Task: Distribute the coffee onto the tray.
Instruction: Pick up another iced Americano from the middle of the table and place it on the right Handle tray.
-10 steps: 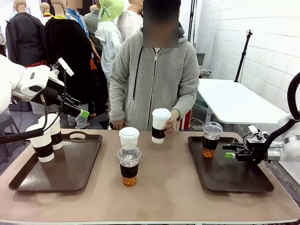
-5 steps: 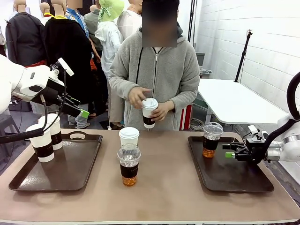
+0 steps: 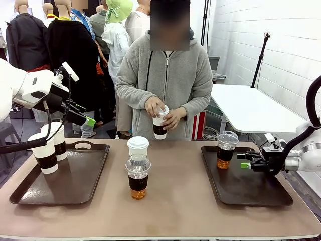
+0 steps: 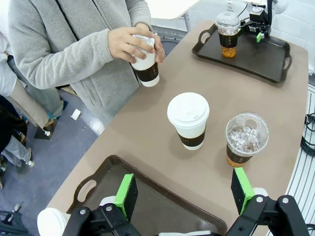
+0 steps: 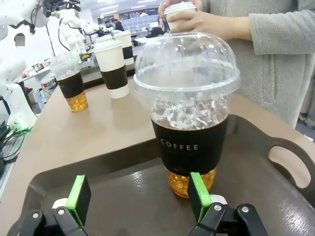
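Since a second ago the person has lifted the sleeved paper cup (image 3: 160,124) from low over the far bench edge and now holds it at chest height in both hands (image 3: 172,119), one hand on the lid. Both arms look much as before, the right claw (image 3: 244,164) perhaps a touch nearer its cup. Right claw: jaws wide apart, empty, low over the right tray (image 3: 258,193), fingertips just beside the dome-lidded iced coffee (image 3: 226,150) standing at that tray's far left; contact not discernible. Left claw (image 4: 184,191): jaws spread, nothing between them, raised above the left tray (image 3: 75,182), which carries two lidded paper cups (image 3: 43,153) close together at its far left corner. On the bare bench (image 3: 185,211) between the trays stands one more paper cup (image 3: 138,146), and just in front of it a second dome-lidded cup (image 3: 138,176).
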Controlling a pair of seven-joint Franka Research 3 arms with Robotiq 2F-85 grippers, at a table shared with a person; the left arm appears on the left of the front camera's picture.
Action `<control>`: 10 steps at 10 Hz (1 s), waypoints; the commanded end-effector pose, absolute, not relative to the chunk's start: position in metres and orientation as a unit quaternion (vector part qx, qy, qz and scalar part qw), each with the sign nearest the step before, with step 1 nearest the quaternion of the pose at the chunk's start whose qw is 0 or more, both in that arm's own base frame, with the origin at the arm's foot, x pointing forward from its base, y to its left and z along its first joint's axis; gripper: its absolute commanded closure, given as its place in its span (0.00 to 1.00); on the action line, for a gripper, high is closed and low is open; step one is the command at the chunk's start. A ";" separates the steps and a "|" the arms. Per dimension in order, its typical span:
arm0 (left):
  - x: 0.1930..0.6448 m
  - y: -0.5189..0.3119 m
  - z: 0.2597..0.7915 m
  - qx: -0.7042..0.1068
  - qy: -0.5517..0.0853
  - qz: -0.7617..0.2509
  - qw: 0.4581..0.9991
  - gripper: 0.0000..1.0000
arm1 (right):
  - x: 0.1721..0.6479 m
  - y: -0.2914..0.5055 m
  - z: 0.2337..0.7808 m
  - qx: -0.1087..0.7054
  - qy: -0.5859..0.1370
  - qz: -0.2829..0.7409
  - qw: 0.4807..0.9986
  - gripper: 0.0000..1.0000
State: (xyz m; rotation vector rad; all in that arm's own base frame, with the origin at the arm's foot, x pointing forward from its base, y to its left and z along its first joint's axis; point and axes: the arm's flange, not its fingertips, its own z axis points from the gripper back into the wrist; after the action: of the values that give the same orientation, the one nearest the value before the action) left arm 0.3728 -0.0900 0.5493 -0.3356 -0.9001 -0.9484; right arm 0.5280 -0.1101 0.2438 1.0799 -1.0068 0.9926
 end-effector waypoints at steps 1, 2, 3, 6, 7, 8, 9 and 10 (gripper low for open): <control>0.375 -0.087 0.547 -0.157 -0.417 -0.445 0.777 0.00 | 0.513 -0.097 0.251 0.469 -0.428 0.453 0.626 0.00; 0.375 -0.087 0.547 -0.157 -0.417 -0.445 0.777 0.00 | 0.508 -0.091 0.251 0.476 -0.423 0.457 0.621 0.00; 0.375 -0.087 0.547 -0.157 -0.417 -0.445 0.777 0.00 | 0.503 -0.088 0.251 0.481 -0.420 0.458 0.618 0.00; 0.375 -0.087 0.547 -0.157 -0.417 -0.445 0.777 0.00 | 0.486 -0.067 0.257 0.493 -0.411 0.478 0.600 0.00; 0.375 -0.087 0.547 -0.157 -0.417 -0.445 0.777 0.00 | 0.480 -0.059 0.259 0.496 -0.407 0.488 0.592 0.00; 0.375 -0.087 0.547 -0.157 -0.417 -0.445 0.777 0.00 | 0.474 -0.050 0.261 0.497 -0.405 0.497 0.585 0.00; 0.375 -0.087 0.547 -0.157 -0.417 -0.445 0.777 0.00 | 0.469 -0.039 0.264 0.496 -0.403 0.507 0.578 0.00; 0.375 -0.087 0.547 -0.157 -0.417 -0.445 0.777 0.00 | 0.467 -0.024 0.265 0.496 -0.401 0.521 0.567 0.00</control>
State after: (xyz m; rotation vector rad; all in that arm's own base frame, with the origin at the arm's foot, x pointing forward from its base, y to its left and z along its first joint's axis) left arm 0.3729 -0.0899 0.5492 -0.3354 -0.8999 -0.9480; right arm 0.4765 -0.0368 0.2630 1.1792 -0.9415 1.1728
